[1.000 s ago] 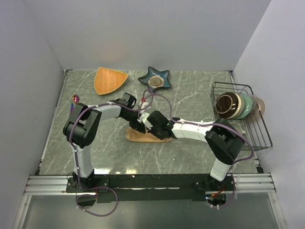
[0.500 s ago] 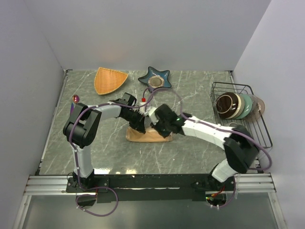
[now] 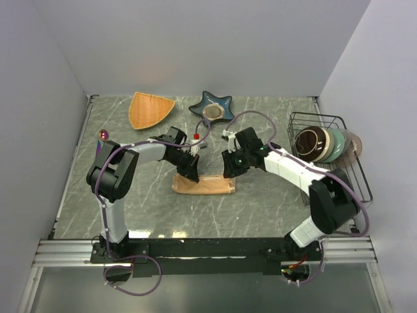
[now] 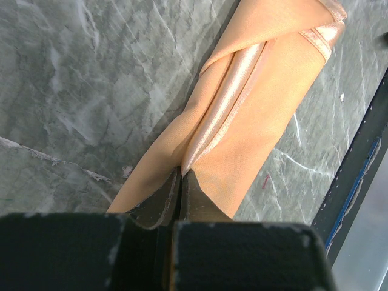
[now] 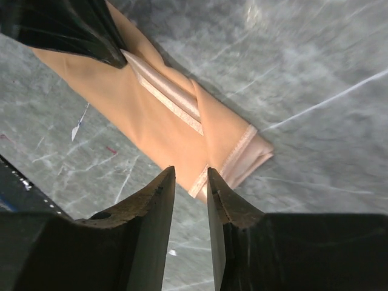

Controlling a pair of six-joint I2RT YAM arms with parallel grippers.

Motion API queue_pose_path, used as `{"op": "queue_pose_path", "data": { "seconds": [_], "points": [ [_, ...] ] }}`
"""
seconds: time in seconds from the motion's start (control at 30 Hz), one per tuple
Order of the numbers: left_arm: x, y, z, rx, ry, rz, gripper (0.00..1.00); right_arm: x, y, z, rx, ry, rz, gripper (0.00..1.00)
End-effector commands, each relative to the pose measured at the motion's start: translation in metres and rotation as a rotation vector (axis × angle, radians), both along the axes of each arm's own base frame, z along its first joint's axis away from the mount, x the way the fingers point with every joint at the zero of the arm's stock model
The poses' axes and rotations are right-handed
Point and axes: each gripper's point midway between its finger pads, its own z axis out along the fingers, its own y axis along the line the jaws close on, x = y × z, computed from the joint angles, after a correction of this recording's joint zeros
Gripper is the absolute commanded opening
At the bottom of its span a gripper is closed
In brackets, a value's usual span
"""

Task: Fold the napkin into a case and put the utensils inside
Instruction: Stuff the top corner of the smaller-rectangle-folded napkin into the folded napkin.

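Note:
The peach-orange napkin (image 3: 203,185) lies folded into a long narrow strip mid-table. My left gripper (image 3: 189,171) is shut on a raised fold at the strip's left end; in the left wrist view the fingertips (image 4: 180,173) pinch the shiny crease of the napkin (image 4: 260,109). My right gripper (image 3: 229,167) hovers over the strip's right end, its jaws a little apart and empty. In the right wrist view the gripper (image 5: 191,176) is just short of the hemmed end of the napkin (image 5: 151,115). A purple-pink spoon bowl (image 3: 103,135) shows at the far left edge; other utensils are out of view.
An orange fan-shaped dish (image 3: 150,109) and a blue star-shaped dish (image 3: 212,106) sit at the back. A black wire rack (image 3: 339,176) holding bowls (image 3: 322,145) stands at the right. The left gripper's dark fingers (image 5: 73,30) show in the right wrist view's top left.
My right gripper has mainly risen, staying over the right end of the napkin. The left gripper has stayed pinched on the left end.

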Motion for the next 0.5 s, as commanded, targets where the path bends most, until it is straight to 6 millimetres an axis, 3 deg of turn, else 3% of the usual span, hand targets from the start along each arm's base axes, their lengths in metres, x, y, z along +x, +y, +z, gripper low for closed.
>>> {"op": "queue_pose_path", "data": {
  "seconds": [0.0, 0.27, 0.47],
  "points": [
    [-0.017, 0.038, -0.050, 0.226, 0.058, 0.012, 0.01, -0.005, 0.015, -0.013, 0.081, 0.128, -0.044, 0.35],
    [-0.015, 0.037, -0.048, 0.220, 0.064, 0.025, 0.01, -0.010, 0.010, -0.068, 0.013, 0.239, -0.074, 0.34],
    [-0.009, 0.037, -0.040, 0.168, 0.098, 0.075, 0.04, -0.009, 0.001, -0.086, 0.006, 0.312, -0.115, 0.31]
  ]
}}
